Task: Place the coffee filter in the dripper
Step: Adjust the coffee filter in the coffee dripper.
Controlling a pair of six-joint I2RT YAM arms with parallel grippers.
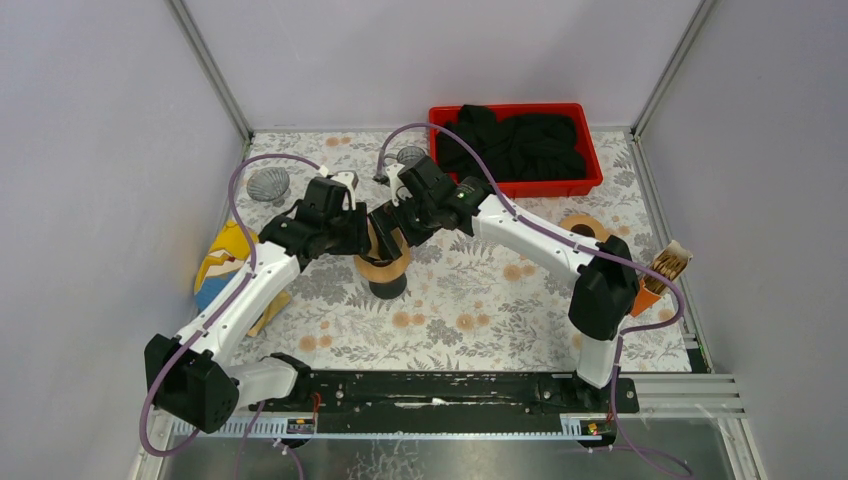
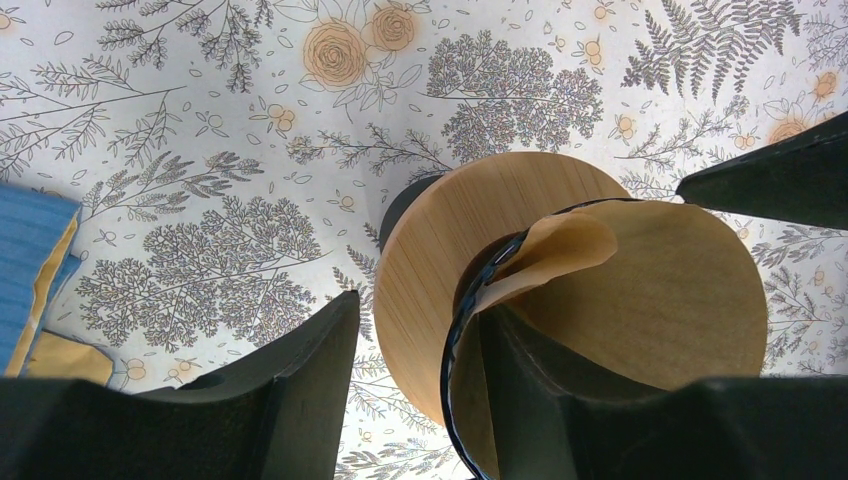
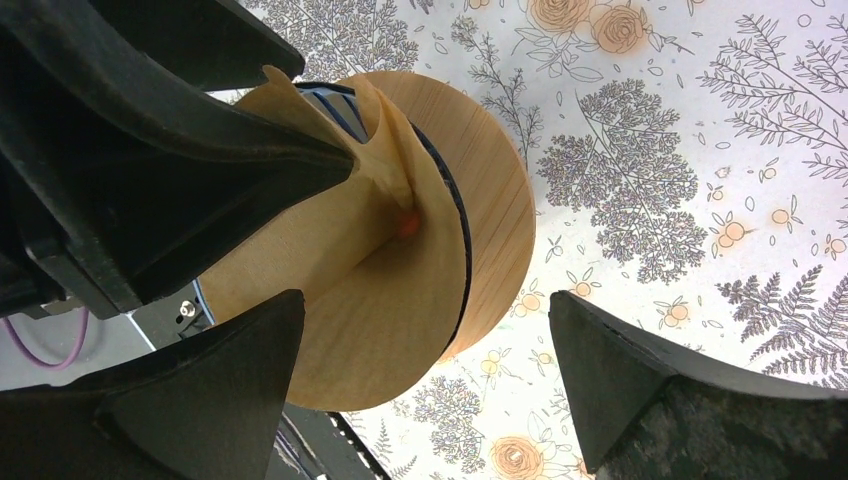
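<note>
Coffee filters [image 2: 650, 300]: several; drippers [image 2: 430, 260]: two.

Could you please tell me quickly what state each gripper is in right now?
Left gripper: jaws partly open, one finger inside the coffee filter, not clamped.
Right gripper: jaws wide open over the dripper, holding nothing.

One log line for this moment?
left gripper: open, one finger inside coffee filter | coffee filter: in dripper, edge curled | right gripper: open, over dripper

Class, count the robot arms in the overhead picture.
2: left arm reaches from near left, right arm from near right; both meet at the dripper. None looks hidden.
</note>
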